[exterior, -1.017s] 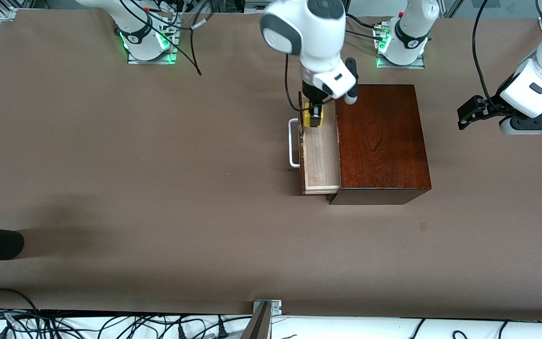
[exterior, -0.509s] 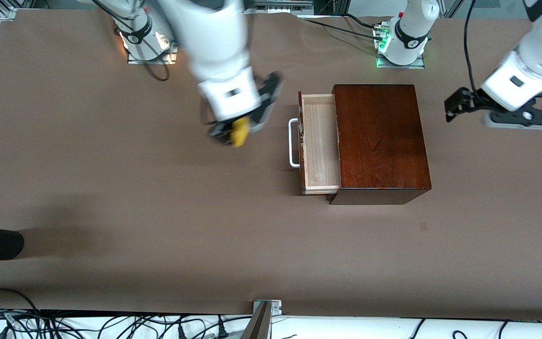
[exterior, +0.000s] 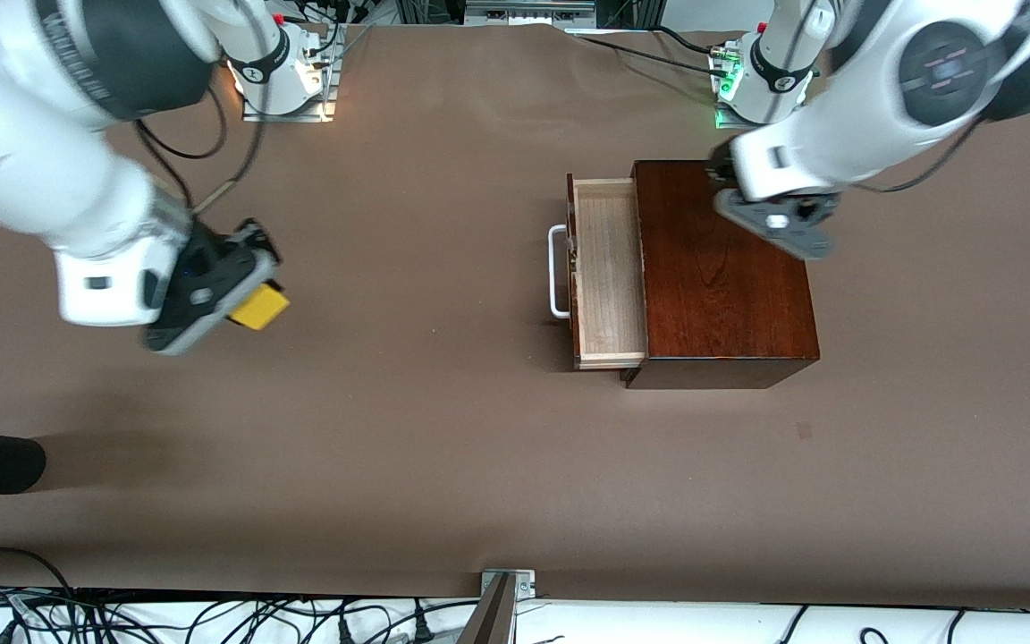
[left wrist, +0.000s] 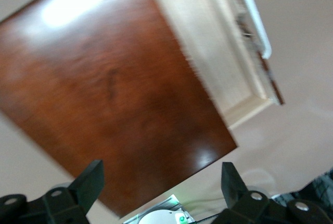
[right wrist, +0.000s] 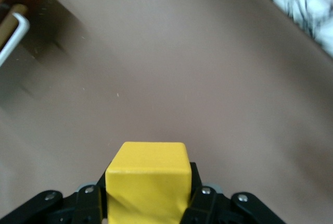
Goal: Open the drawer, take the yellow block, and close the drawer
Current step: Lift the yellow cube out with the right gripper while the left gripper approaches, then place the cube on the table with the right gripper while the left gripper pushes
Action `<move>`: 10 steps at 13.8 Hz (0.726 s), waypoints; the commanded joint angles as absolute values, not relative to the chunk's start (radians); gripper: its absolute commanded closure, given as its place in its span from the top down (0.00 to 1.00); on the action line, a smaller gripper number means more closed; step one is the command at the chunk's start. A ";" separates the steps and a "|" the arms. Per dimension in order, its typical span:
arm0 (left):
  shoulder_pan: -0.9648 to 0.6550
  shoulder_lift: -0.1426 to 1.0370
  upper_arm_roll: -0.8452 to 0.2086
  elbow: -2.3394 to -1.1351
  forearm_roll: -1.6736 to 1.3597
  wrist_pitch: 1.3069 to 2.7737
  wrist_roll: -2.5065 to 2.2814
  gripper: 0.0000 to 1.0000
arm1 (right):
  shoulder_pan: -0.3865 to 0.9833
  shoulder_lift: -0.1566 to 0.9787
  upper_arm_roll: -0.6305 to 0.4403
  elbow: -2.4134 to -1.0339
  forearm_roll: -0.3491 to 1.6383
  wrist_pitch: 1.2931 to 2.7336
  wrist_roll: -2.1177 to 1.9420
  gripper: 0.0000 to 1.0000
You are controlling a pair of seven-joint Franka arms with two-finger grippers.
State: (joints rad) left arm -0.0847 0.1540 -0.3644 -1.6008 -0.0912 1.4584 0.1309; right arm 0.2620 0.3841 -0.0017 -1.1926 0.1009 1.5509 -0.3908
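Right hand [exterior: 242,295], middle left of the frame over bare counter [exterior: 443,447], clamps the one yellow block [exterior: 259,307] — a second ago still inside the drawer [exterior: 606,268]. One drawer, emptied, gapes; left hand [exterior: 779,224], fingers spread, has swung over the box [exterior: 725,268] — only closing remains.

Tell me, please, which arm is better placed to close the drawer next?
The left, probably. The left gripper hangs open and empty over the wooden box, beside the open drawer. The right gripper is shut on the yellow block, over bare table toward the right arm's end.
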 commanded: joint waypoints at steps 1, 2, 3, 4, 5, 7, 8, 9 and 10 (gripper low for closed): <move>-0.185 0.306 -0.419 -1.445 -0.107 1.445 0.123 1.00 | 0.230 0.197 0.011 -1.585 0.107 1.707 -0.235 0.00; -0.237 0.346 -0.420 -1.427 -0.112 1.459 0.086 1.00 | 0.210 0.164 0.011 -1.688 0.109 1.768 -0.212 0.00; -0.282 0.383 -0.419 -1.408 -0.117 1.471 0.065 1.00 | 0.195 0.147 0.011 -1.769 0.107 1.823 -0.177 0.00; -0.320 0.423 -0.419 -1.388 -0.121 1.479 0.052 1.00 | 0.190 0.143 0.009 -1.834 0.107 1.868 -0.128 0.00; -0.362 0.454 -0.416 -1.369 -0.117 1.488 0.032 1.00 | 0.189 0.143 0.009 -1.895 0.106 1.915 -0.079 0.00; -0.390 0.506 -0.417 -1.351 -0.079 1.584 0.066 1.00 | 0.189 0.144 0.009 -2.024 0.104 2.072 -0.006 0.00; -0.402 0.521 -0.419 -1.353 -0.039 1.645 0.166 1.00 | 0.189 0.150 0.009 -2.084 0.104 2.162 0.009 0.00; -0.422 0.538 -0.416 -1.354 -0.003 1.701 0.316 1.00 | 0.189 0.164 0.009 -2.132 0.104 2.237 0.015 0.00; -0.423 0.549 -0.417 -1.361 0.024 1.747 0.425 1.00 | 0.189 0.179 0.009 -2.170 0.106 2.306 0.015 0.00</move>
State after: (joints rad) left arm -0.4076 0.5127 -0.4214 -1.4030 -0.0304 1.7000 0.2378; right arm 0.1989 0.2024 -0.0017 -2.0651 0.1008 2.1912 -0.0102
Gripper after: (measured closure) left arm 0.000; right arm 0.449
